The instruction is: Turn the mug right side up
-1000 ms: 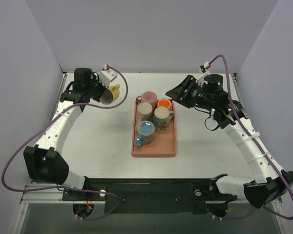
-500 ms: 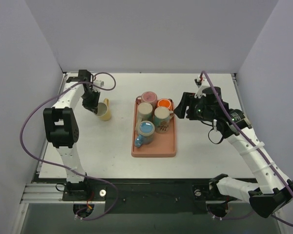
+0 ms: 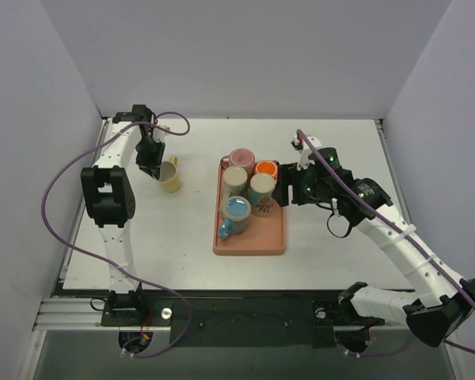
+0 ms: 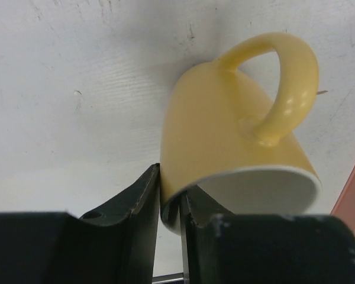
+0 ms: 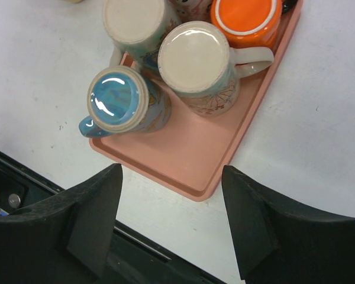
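Note:
A yellow mug (image 3: 170,176) stands mouth up on the table left of the tray, its handle pointing toward the far side of the table. My left gripper (image 3: 153,165) is opening at its rim, one finger outside the wall and one inside (image 4: 170,195); the yellow mug (image 4: 236,136) fills the left wrist view. My right gripper (image 3: 289,188) hangs open over the tray's right side with nothing between its fingers (image 5: 171,170). Below it several mugs stand upside down: blue (image 5: 117,99), patterned (image 5: 194,57), orange (image 5: 245,15).
The pink tray (image 3: 253,241) lies mid-table with upside-down mugs in its far half: pink (image 3: 241,158), orange (image 3: 266,169), cream (image 3: 235,180), patterned (image 3: 261,190), blue (image 3: 236,210). The tray's bare near part (image 5: 207,148) shows in the right wrist view. Grey walls enclose three sides.
The left arm swung the yellow mug from tilted in the air down onto the table, mouth up. The right gripper moved down over the tray and opened wider.

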### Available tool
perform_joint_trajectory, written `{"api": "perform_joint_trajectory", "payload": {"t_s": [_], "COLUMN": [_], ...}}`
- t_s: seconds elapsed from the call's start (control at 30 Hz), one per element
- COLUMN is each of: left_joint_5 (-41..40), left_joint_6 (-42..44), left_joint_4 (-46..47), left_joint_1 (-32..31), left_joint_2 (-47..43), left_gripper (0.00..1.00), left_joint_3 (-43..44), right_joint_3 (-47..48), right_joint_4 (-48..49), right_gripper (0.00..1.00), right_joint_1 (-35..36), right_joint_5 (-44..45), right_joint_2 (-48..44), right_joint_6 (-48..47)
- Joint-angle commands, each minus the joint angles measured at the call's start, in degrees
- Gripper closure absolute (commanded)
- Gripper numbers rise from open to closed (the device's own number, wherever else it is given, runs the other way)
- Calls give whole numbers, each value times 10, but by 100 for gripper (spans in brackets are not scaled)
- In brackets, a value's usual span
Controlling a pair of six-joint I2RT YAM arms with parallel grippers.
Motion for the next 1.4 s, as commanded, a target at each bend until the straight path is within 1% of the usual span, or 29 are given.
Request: {"api": "perform_joint_trajectory", "payload": {"t_s": [0.0,0.1,0.13,0.17,0.2,0.23,0.27,0.33,0.43,0.47,0.5,0.53,0.57,0.6,0.63,0.67,0.7,0.73,0.8,0.9,0.97,1.0,1.1,1.2,1.23,1.33,1.37], "left_joint_5": [27,35,39,43,46,50,54,62,84,87,88,89,88,89,88,86,76,72,64,64,64,58,49,47,47,51,54], "left_joint_6": [-8,-10,-10,-10,-10,-6,-5,2,8,8,8,9,9,10,10,10,4,-7,-33,-67,-95,-104,-118,-124,-126,-126,-124], "left_joint_4": [-48,-45,-44,-40,-40,-36,-34,-34,-22,-15,-1,6,24,30,46,54,65,72,108,165,202,221,264,297,308,314,316], "left_joint_1": [1,2,2,3,3,5,5,7,10,12,13,14,15,16,16,16,16,33,44,60,72,77,80,80,80,80,80], "left_joint_2": [-10,-17,-19,-25,-29,-37,-40,-52,-86,-105,-116,-140,-151,-175,-186,-205,-216,-231,-257,-291,-314,-327,-351,-371,-379,-385,-387], "left_gripper": [64,51,46,43,42,42,34,34,34,34,34,34,33,33,32,33,32,32,32,32,32,31,31,30,30,30,30], "left_joint_3": [35,39,43,53,57,70,77,98,109,100,92,75,66,45,34,14,5,-14,-50,-111,-164,-173,-218,-250,-259,-264,-265], "right_joint_3": [20,19,19,14,12,5,1,-1,24,32,33,43,53,76,88,113,123,140,158,205,232,241,261,265,265,284,287], "right_joint_4": [-2,-2,-1,-1,1,2,6,0,-12,-5,5,11,1,-8,-27,-39,-55,-64,-76,-114,-140,-154,-186,-202,-202,-202,-202], "right_gripper": [35,34,34,32,32,31,31,31,31,31,31,31,31,31,31,31,24,11,9,7,6,6,6,6,7,11,14], "right_joint_1": [42,76,80,80,78,74,71,70,107,119,154,179,225,262,283,310,323,339,357,382,385,386,388,389,393,403,406], "right_joint_5": [41,78,78,78,78,58,36,35,81,131,167,248,287,358,386,440,455,490,507,564,567,565,565,561,561,557,550], "right_joint_2": [18,23,21,20,18,18,17,20,45,52,62,67,87,99,124,139,161,173,217,268,303,324,359,389,396,421,433], "right_joint_6": [-19,-27,-29,-34,-35,-48,-56,-79,-68,-41,-24,0,13,40,54,97,115,158,194,226,295,312,414,470,493,523,537]}}
